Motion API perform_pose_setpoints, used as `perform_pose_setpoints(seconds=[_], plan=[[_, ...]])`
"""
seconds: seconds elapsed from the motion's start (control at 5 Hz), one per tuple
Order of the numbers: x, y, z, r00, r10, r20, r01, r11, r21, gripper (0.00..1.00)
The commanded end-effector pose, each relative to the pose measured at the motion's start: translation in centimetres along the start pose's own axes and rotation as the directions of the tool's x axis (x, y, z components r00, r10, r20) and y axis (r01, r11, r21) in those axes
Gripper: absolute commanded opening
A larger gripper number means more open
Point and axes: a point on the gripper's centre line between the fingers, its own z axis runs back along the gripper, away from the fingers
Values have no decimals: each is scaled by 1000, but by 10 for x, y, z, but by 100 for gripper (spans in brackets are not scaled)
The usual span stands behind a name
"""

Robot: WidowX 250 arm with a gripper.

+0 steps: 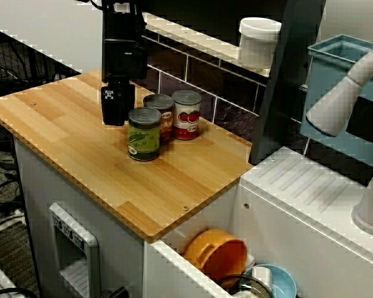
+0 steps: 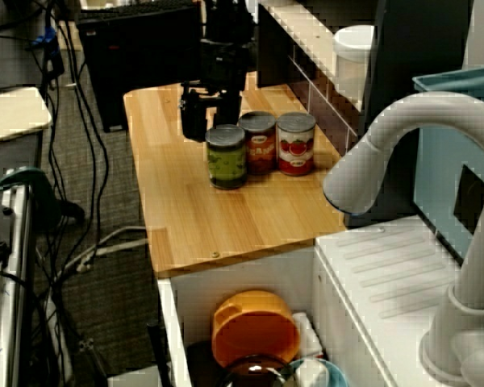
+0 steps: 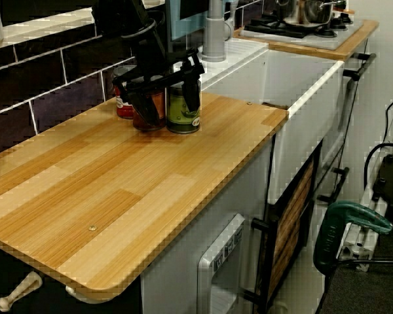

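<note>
The gripper (image 1: 118,118) is hanging open, gripping nothing, just beside the green can (image 1: 143,135), which is standing upright on the wooden counter (image 1: 68,143), close to a dark-red can (image 1: 165,107) and a tomato can (image 1: 186,115)

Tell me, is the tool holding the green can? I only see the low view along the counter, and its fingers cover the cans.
Observer: No. In the view from above, the tool stands beside the green can, not around it.
Operator: How many cans are there?
Observer: Three. The red can has tomatoes on its label.
Operator: Is anything in the sink?
Observer: Yes, an orange bowl lies in it.
</note>
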Motion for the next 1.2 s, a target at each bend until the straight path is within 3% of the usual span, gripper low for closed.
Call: perform_pose_setpoints(seconds=[0.0,0.4,0.6,1.0], plan=[[6,-4,22,999,-31,21,31,999,-15,100],[5,-21,24,998,-44,37,48,991,-122,100],[9,-29,17,999,-27,35,32,989,-142,100],[31,-41,6,999,18,45,-8,976,-217,100]])
